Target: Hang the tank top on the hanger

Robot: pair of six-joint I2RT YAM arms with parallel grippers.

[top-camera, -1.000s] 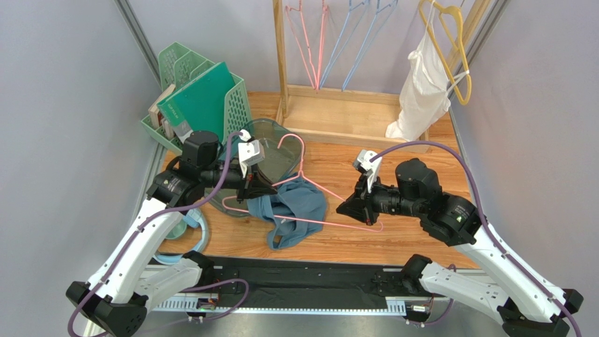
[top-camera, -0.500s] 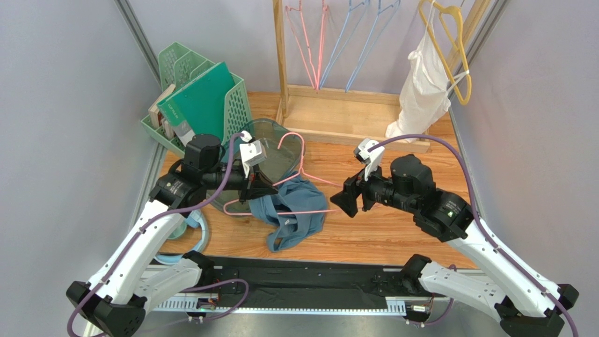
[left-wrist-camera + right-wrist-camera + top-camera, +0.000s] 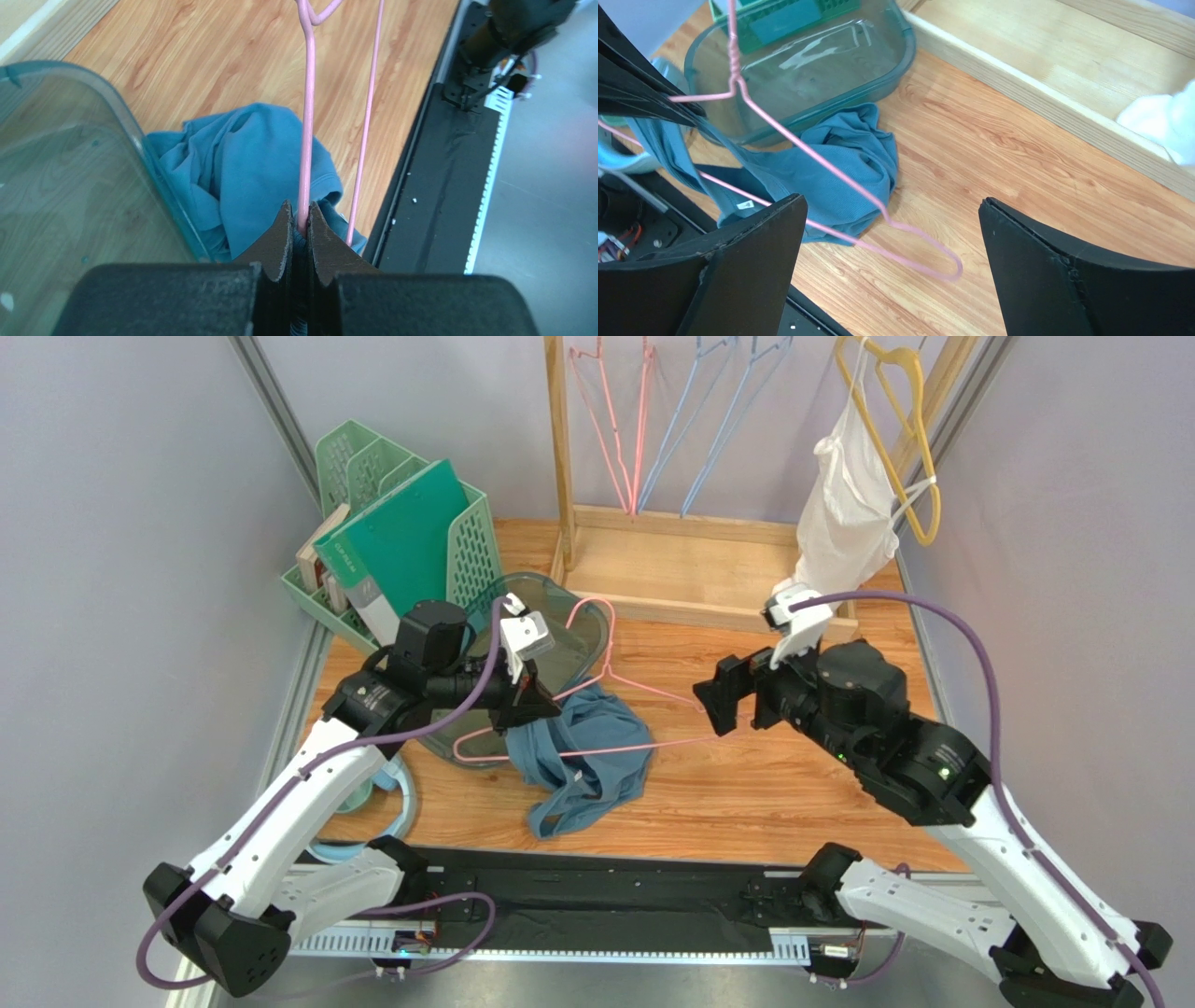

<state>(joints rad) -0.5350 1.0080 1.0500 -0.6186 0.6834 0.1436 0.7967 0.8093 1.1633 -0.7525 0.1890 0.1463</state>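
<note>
The pink hanger [image 3: 608,637] is held tilted above the wooden table, its hook toward the back. My left gripper [image 3: 540,703] is shut on its wire near the neck [image 3: 306,126], with a bit of blue cloth caught between the jaws [image 3: 297,206]. The dusty blue tank top [image 3: 589,756] lies crumpled under and across the hanger [image 3: 815,148], part of it draped over the lower bar. My right gripper [image 3: 723,697] stands wide open [image 3: 892,203] above the hanger's right end, touching nothing. The tank top [image 3: 843,168] spreads left of that end.
A clear teal-tinted bin [image 3: 561,637] stands right behind the left gripper. A green basket [image 3: 421,532] with books is at the back left. A wooden rack [image 3: 701,567] holds pink and light-blue hangers. A white cloth [image 3: 842,518] hangs on a yellow hanger. A black mat [image 3: 617,889] lines the front edge.
My right gripper opened, let go of the hanger's right end and drew back and up. The left gripper shifted slightly right, still holding the hanger.
</note>
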